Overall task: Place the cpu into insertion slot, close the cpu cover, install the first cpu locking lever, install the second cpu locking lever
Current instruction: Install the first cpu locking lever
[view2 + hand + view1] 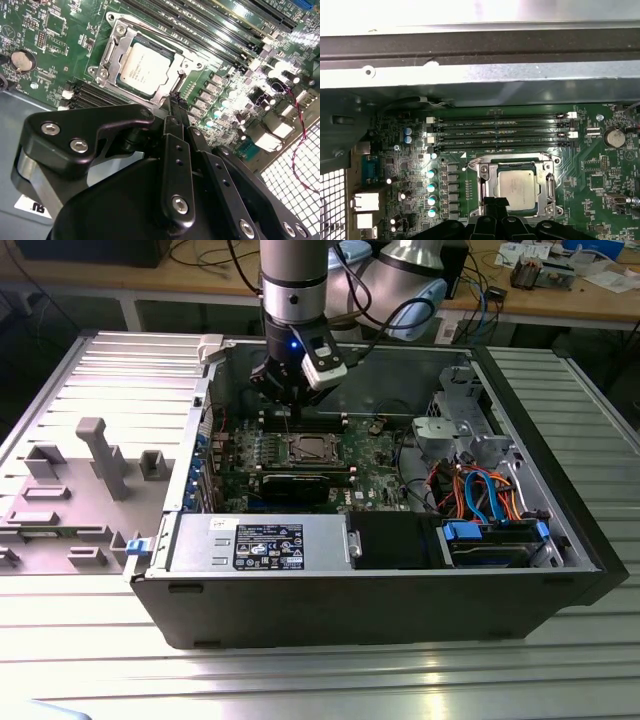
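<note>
Cpu (145,70) lies flat in the insertion slot (305,449), silver top facing up and edges square with the socket. The cpu cover (116,52) frames it. Long memory slots (500,132) run just beside the socket, inside the open computer case (380,610) on the counter (320,680). Your arm (293,280) drops straight down into the case. The gripper (176,99) hovers at the socket's edge, its fingers (175,150) drawn together and holding nothing.

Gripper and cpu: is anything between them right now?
In the second wrist view, just the near edge of the cpu cover lies between the gripper and the cpu. The gripper's tip is right at that silver frame.
</note>
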Controlling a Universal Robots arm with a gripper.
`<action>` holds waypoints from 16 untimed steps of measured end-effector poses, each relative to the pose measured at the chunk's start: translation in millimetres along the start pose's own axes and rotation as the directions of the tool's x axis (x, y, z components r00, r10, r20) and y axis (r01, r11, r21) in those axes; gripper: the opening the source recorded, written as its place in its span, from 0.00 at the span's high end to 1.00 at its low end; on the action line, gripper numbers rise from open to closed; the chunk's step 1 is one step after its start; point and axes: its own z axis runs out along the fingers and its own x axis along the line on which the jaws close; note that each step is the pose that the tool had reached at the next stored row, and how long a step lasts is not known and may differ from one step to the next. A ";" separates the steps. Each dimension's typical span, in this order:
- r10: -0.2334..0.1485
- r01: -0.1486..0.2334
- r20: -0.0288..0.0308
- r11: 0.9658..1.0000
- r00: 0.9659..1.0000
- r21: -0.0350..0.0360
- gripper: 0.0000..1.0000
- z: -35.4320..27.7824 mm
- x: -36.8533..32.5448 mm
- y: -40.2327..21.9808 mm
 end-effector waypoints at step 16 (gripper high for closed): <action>-0.019 0.019 0.000 1.000 1.000 -0.001 0.89 -0.3 13.0 -0.4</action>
